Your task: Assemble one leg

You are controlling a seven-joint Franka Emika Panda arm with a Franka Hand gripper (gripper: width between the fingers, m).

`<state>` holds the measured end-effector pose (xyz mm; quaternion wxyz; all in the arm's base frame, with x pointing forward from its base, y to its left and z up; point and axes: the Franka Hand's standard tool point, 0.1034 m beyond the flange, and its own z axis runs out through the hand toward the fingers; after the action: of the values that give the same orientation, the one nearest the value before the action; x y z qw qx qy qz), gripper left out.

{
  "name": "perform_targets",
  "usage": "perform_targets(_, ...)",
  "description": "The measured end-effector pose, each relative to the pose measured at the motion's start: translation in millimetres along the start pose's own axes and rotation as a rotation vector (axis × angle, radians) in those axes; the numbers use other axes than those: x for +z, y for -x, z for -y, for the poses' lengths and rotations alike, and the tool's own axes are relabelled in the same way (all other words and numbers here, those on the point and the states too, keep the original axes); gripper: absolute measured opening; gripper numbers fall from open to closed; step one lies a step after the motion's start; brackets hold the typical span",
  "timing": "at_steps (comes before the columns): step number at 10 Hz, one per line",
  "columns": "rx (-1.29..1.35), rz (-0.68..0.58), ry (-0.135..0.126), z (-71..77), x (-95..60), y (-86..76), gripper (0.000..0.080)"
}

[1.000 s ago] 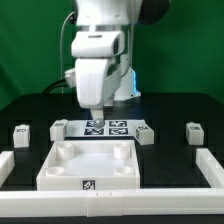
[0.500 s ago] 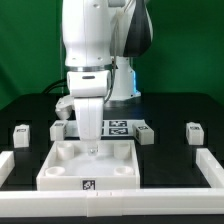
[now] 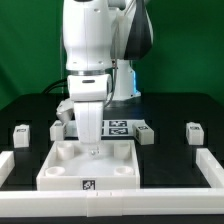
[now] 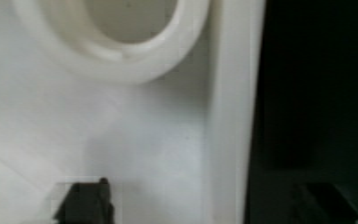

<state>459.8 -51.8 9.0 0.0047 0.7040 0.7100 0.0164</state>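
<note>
Several small white legs with tags stand on the black table: one at the exterior view's far left (image 3: 21,132), one beside the arm (image 3: 59,130), one right of the marker board (image 3: 146,133) and one at the far right (image 3: 193,132). My gripper (image 3: 91,150) is low over the back wall of the large white tray (image 3: 60,172), far from any leg. In the wrist view the gripper (image 4: 208,205) is open, its dark fingertips (image 4: 87,200) standing on either side of the tray's wall (image 4: 194,130), next to a round corner socket (image 4: 114,45). It holds nothing.
The marker board (image 3: 112,127) lies behind the tray, partly hidden by the arm. White rails border the table at the front (image 3: 110,197), the left (image 3: 5,162) and the right (image 3: 212,165).
The arm has come forward and down from above the marker board to the tray's back wall. In the last half second it has hardly moved.
</note>
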Motion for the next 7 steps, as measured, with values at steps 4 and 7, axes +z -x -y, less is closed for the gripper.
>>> perform_targets(4, 0.001, 0.0, 0.0, 0.3, 0.1, 0.3, 0.0054)
perform_targets(7, 0.001, 0.0, 0.0, 0.3, 0.1, 0.4, 0.0055)
